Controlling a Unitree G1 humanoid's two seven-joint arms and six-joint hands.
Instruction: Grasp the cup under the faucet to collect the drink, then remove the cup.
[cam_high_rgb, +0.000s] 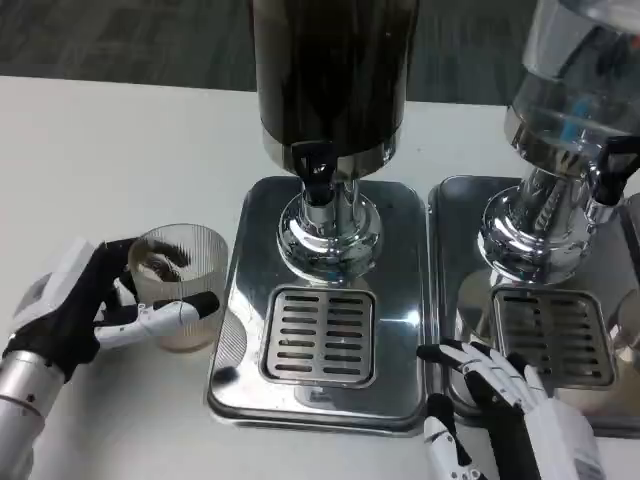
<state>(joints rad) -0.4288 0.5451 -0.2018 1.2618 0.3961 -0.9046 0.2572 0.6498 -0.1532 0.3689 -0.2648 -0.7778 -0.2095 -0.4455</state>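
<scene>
Head view | left hand (85, 310) wraps its fingers around the ribbed cup (180, 285) on the worktop (90, 160), left of the faucet (318, 165) | right hand (510, 400) empty, fingers spread

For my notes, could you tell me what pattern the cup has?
The cup is clear with fine vertical ribbing, seen in the head view.

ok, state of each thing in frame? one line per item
cup: upright on the table, left of the dark dispenser's tray, not under the faucet; fill level unclear
left hand: grips the cup
right hand: fingers spread, holds nothing, rests at the tray edges
dark dispenser: holds dark drink
faucet: no flow visible
drip grate: bare
clear dispenser: contents unclear
</scene>
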